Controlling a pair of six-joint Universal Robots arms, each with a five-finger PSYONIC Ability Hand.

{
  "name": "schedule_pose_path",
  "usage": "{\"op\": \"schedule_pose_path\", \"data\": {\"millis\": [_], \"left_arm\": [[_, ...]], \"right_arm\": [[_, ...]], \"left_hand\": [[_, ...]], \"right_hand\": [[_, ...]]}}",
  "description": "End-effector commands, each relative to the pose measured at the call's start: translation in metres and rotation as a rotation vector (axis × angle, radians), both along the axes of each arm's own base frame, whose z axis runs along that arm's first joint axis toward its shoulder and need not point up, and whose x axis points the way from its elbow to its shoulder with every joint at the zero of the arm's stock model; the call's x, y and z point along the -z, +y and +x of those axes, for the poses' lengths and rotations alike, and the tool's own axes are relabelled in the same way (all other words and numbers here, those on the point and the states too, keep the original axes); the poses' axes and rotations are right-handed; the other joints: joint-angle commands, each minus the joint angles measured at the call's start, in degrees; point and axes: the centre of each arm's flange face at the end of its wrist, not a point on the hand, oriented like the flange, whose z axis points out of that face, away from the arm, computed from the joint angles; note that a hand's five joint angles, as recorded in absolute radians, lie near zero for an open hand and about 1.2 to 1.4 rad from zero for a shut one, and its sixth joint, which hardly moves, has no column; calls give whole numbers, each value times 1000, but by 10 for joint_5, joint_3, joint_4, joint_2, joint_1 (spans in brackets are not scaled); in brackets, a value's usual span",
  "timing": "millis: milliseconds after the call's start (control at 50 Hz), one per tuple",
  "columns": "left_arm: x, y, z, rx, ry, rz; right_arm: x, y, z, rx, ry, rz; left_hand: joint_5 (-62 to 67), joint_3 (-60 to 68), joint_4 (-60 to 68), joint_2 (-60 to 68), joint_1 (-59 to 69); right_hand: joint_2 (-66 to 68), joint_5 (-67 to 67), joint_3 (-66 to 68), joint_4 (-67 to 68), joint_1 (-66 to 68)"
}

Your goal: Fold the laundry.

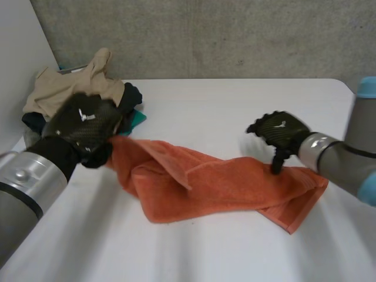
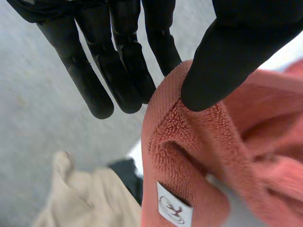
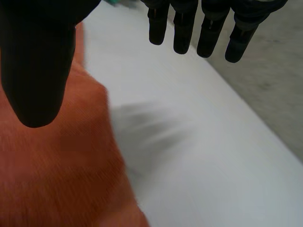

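Across the middle of the white table (image 1: 235, 100) an orange towel (image 1: 217, 185) lies crumpled, one end toward each arm; the left hand (image 1: 85, 123) is at its left end, where the left wrist view shows the thumb pressing the towel's hemmed edge against straight fingers (image 2: 123, 71), a white label (image 2: 174, 210) hanging just below; the right hand (image 1: 282, 132) hovers over the right end, fingers spread and straight, holding nothing, thumb (image 3: 38, 61) just above the cloth; at the far left corner sits a pile with a beige garment (image 1: 76, 88) on top.
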Motion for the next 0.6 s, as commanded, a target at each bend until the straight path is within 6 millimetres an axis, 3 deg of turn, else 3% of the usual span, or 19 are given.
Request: {"op": "schedule_pose_path", "data": {"millis": [20, 60, 140, 260, 280, 380, 440, 520, 600], "left_arm": [[-17, 9, -2, 21, 34, -81], [-17, 9, -2, 19, 34, -81], [-18, 8, -2, 18, 36, -87], [-18, 4, -3, 10, 39, -100], [-19, 3, -3, 6, 40, -103], [-16, -5, 3, -56, 38, -95], [-5, -14, 8, -102, 23, -61], [17, -28, 18, -157, -7, 8], [43, -37, 18, -163, -40, 84]], "right_arm": [[36, -7, 19, -48, 12, 85], [44, -9, 20, -48, 18, 98], [42, -14, 20, -34, 19, 83], [-16, -13, 10, 38, -37, -66], [-35, -7, 5, 41, -50, -108], [-81, 16, -10, 62, -63, -175], [-96, 26, -30, 101, -23, -153], [-101, 47, -54, 110, 107, -86], [-85, 69, -61, 38, 268, -3]], "left_hand": [[145, 119, 114, 115, 133], [145, 119, 114, 115, 133], [145, 119, 114, 115, 133], [145, 119, 114, 115, 133], [145, 119, 114, 115, 133], [145, 119, 114, 115, 133], [145, 119, 114, 115, 133], [145, 119, 114, 115, 133], [145, 119, 114, 115, 133]], "right_hand": [[1, 18, 6, 3, -9], [53, 70, 58, 55, 42], [635, 653, 641, 638, 625], [636, 654, 642, 639, 626], [636, 654, 642, 639, 626], [636, 654, 642, 639, 626], [636, 654, 642, 639, 626], [636, 654, 642, 639, 626], [636, 654, 642, 639, 626]]}}
